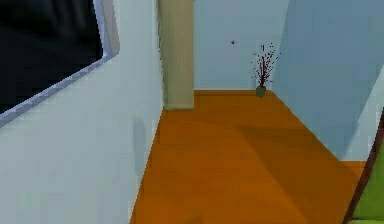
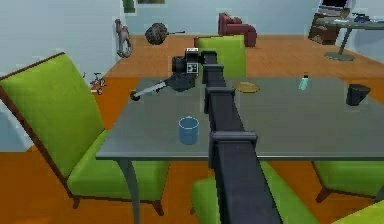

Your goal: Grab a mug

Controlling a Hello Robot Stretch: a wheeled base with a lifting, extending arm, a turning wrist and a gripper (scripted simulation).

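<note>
Arm (image 2: pixel 235 150): dark bar reaching out across a grey table (image 2: pixel 300 130).
Mug (image 2: pixel 188 130): blue, upright on the table, just left of the arm and nearer than the gripper.
Chair (image 2: pixel 60 105): green, at the table's left side.
Gripper (image 2: pixel 140 94): at the table's far left corner, fingers pointing left, holding nothing, with bare floor behind them.
Farther on the table: teal bottle (image 2: pixel 304 83), dark cup (image 2: pixel 357 95).
Ahead: orange floor (image 1: pixel 230 150), dark window (image 1: pixel 45 45) at left, potted twigs (image 1: pixel 262 72) by the far wall.
</note>
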